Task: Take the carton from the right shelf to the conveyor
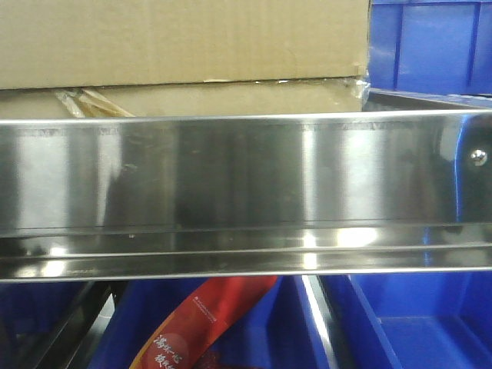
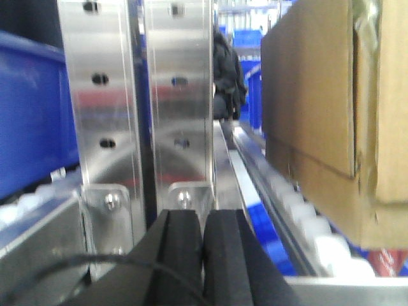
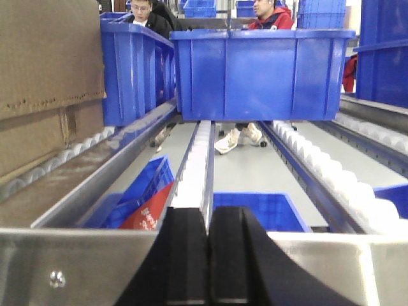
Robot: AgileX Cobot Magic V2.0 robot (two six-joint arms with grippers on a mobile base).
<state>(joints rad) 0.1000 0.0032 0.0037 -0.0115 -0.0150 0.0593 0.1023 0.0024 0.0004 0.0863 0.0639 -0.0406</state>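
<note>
**Q:** Fingers first. Left?

**A:** My left gripper (image 2: 203, 223): the black pads are pressed flat together with nothing between them. A thin black cable (image 2: 64, 264) crosses just below.

**Q:** Right?

**A:** My right gripper (image 3: 209, 223) is the same. The pads meet along one seam and hold nothing.

**Q:** What's just past the left one?

**A:** Two steel uprights (image 2: 102, 95) with bolt holes, straight ahead at the shelf's front edge. A roller track (image 2: 299, 210) runs away on their right.

**Q:** Where's the carton?

**A:** The carton (image 2: 319, 95) sits on those rollers, to the right of my left gripper and not touching it. In the right wrist view it fills the left edge (image 3: 44, 64). From the front camera it's top left (image 1: 177, 42), behind the steel rail (image 1: 246, 184) along the shelf's front edge.

**Q:** Is it one box or two stacked?

**A:** Can't tell. There's a seam across it, and the tape is peeling at one corner.

**Q:** What's beside it?

**A:** A tall blue bin (image 3: 134, 70) just to its right. A wider blue bin (image 3: 261, 76) sits across the centre rollers (image 3: 197, 166), dead ahead of my right gripper.

**Q:** And lower down?

**A:** A lower blue bin (image 3: 268, 210) under the tracks, with a red packet (image 3: 150, 213) to its left. The packet also shows below the rail in the front view (image 1: 207, 323).

**Q:** Background?

**A:** Two people (image 3: 271, 13) behind the bins at the far edge, only partly visible.
</note>
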